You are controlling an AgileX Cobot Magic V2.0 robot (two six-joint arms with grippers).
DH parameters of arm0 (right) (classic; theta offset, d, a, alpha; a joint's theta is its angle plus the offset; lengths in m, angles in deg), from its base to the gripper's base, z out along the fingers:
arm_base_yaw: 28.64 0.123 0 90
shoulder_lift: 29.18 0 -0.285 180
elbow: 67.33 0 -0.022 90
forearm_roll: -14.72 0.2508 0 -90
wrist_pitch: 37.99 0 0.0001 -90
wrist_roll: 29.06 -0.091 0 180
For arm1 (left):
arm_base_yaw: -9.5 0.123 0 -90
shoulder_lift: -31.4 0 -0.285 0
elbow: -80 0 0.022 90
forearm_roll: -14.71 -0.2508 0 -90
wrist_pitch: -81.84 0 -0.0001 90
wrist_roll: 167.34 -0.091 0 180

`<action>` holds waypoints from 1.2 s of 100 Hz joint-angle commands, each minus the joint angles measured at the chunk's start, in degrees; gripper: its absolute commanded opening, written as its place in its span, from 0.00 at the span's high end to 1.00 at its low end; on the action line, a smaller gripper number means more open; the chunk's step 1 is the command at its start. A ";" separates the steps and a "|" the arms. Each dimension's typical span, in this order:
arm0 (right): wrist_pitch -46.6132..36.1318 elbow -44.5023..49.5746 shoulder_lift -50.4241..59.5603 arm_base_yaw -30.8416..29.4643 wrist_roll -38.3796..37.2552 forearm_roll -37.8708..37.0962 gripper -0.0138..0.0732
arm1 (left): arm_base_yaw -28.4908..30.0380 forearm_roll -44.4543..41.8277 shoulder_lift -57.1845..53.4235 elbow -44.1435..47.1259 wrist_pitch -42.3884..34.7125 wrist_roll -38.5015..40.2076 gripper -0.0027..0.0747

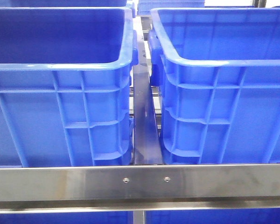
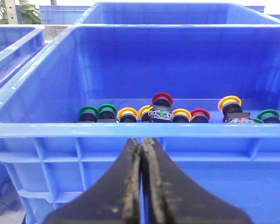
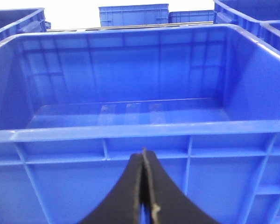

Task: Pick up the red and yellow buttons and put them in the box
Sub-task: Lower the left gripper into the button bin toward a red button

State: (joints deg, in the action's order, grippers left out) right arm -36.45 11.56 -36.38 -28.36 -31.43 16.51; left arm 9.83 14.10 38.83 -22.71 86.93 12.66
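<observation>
Presently both claws together, empty: left gripper (image 2: 141, 154) should part jaws, clear near rim, descend on red button (image 2: 162, 99) among yellow ones; right gripper (image 3: 143, 163) idle facing box (image 3: 130, 130).

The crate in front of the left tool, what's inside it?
The crate holds push buttons along its floor: green, yellow and red caps. Its near wall hides the floor closest to the left tool.
</observation>
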 commanded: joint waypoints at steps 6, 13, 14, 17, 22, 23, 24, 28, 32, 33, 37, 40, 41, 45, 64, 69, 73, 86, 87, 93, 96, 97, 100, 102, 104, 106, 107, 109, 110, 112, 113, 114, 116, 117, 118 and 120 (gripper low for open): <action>-4.39 -0.96 1.35 -0.23 0.61 -0.08 0.91 | 0.15 0.07 -1.70 3.04 -4.69 0.67 0.99; -4.39 -0.96 1.35 -0.23 0.61 -0.08 0.91 | 0.15 0.07 -1.70 3.04 -4.69 0.67 0.99; -4.39 -0.96 1.35 -0.23 0.61 -0.08 0.91 | 0.15 0.07 -1.70 3.04 -4.69 0.67 0.99; -4.39 -0.96 1.35 -0.23 0.61 -0.08 0.91 | 0.15 0.07 -1.70 3.04 -5.09 0.67 0.99; -4.39 -0.96 1.35 -0.23 0.61 -0.08 0.91 | 0.15 0.07 -1.70 2.93 -5.41 0.67 0.99; -4.39 -0.96 1.35 -0.23 0.61 -0.08 0.91 | 0.15 0.07 -1.70 2.93 -5.41 0.67 0.99; -4.39 -0.96 1.35 -0.23 0.61 -0.08 0.91 | 0.15 0.07 -1.70 2.93 -5.41 0.67 0.99; -4.39 -0.96 1.35 -0.23 0.61 -0.08 0.91 | 0.15 0.07 -1.70 2.62 -5.41 0.67 0.99; -4.39 -0.96 1.35 -0.23 0.61 -0.08 0.91 | 0.15 0.07 -1.70 2.29 -5.41 0.67 0.99; -4.39 -0.96 1.35 -0.23 0.61 -0.08 0.91 | 0.15 0.07 -1.70 2.14 -5.41 0.67 0.99; -4.39 -0.96 1.35 -0.23 0.61 -0.08 0.91 | 0.15 0.07 -1.70 1.50 -5.09 0.67 0.99; -4.39 -0.96 1.35 -0.23 0.61 -0.08 0.91 | 0.15 0.07 -1.70 0.93 -5.09 0.67 0.99; -4.39 -0.96 1.35 -0.23 0.61 -0.08 0.91 | 0.15 0.07 -1.70 0.77 -5.09 0.67 0.99; -4.39 -0.96 1.35 -0.23 0.61 -0.08 0.91 | 0.15 0.18 -1.70 -0.64 -5.09 0.67 0.99; -4.39 -0.96 1.35 -0.23 0.61 -0.08 0.91 | 0.15 0.07 -1.03 -9.28 3.29 0.67 0.99; -4.39 -0.96 1.35 -0.23 0.61 -0.08 0.91 | 0.15 0.07 -0.09 -11.62 5.32 0.67 0.99; -4.39 -0.96 1.35 -0.23 0.61 -0.08 0.91 | 0.15 0.07 0.95 -13.61 6.66 0.67 0.99; -4.39 -0.96 1.35 -0.23 0.61 -0.08 0.91 | 0.15 0.07 5.79 -19.97 11.74 0.67 0.99; -4.39 -0.96 1.35 -0.23 0.61 -0.08 0.91 | 0.15 0.07 6.10 -20.73 12.05 0.67 0.99; -4.39 -0.96 1.35 -0.23 0.61 -0.08 0.91 | 0.05 0.07 9.00 -23.70 14.84 0.67 0.99; -4.39 -0.96 1.35 -0.23 0.61 -0.08 0.91 | 0.05 0.07 10.40 -25.39 15.69 0.67 0.99; -4.39 -0.96 1.35 -0.23 0.61 -0.08 0.91 | 0.05 -0.04 10.76 -25.73 15.89 0.67 0.99; -4.39 -0.96 1.35 -0.23 0.61 -0.08 0.91 | 0.05 -0.04 12.61 -27.01 16.78 0.67 0.99; -4.39 -0.96 1.35 -0.23 0.61 -0.08 0.91 | 0.05 -0.04 13.35 -27.93 17.23 0.67 0.99; -4.39 -0.96 1.35 -0.23 0.61 -0.08 0.91 | 0.05 -0.04 14.50 -28.82 17.35 0.67 0.99; -4.39 -0.96 1.35 -0.23 0.61 -0.08 0.91 | 0.05 -0.04 15.66 -29.68 17.67 0.67 0.99; -4.39 -0.96 1.35 -0.23 0.61 -0.08 0.91 | 0.05 -0.04 16.42 -29.94 17.80 0.67 0.99; -4.39 -0.96 1.35 -0.23 0.61 -0.08 0.91 | 0.05 -0.04 17.20 -30.74 17.78 0.67 0.99; -4.39 -0.96 1.35 -0.23 0.61 -0.08 0.91 | 0.05 -0.04 17.99 -31.24 17.78 0.67 0.99; -4.39 -0.96 1.35 -0.23 0.61 -0.08 0.91 | 0.05 -0.04 19.21 -31.78 17.78 0.67 0.99; -4.39 -0.96 1.35 -0.23 0.61 -0.08 0.91 | 0.05 -0.04 19.63 -32.27 17.78 0.67 0.99; -4.39 -0.96 1.35 -0.23 0.61 -0.08 0.91 | 0.05 -0.04 20.48 -32.53 17.90 0.67 0.99; -4.39 -0.96 1.35 -0.23 0.61 -0.08 0.91 | 0.05 -0.04 21.32 -33.32 18.15 0.67 0.99; -4.39 -0.96 1.35 -0.23 0.61 -0.08 0.91 | 0.05 -0.04 22.17 -33.87 18.25 0.67 0.99; -4.39 -0.96 1.35 -0.23 0.61 -0.08 0.91 | 0.05 -0.04 22.60 -34.13 18.38 0.67 0.99; -4.39 -0.96 1.35 -0.23 0.61 -0.08 0.91 | 0.05 -0.04 23.92 -35.00 18.95 0.67 0.99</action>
State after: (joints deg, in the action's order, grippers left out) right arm -36.45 11.56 -36.38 -28.36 -31.43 16.51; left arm 9.83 13.99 57.52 -53.05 108.42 12.66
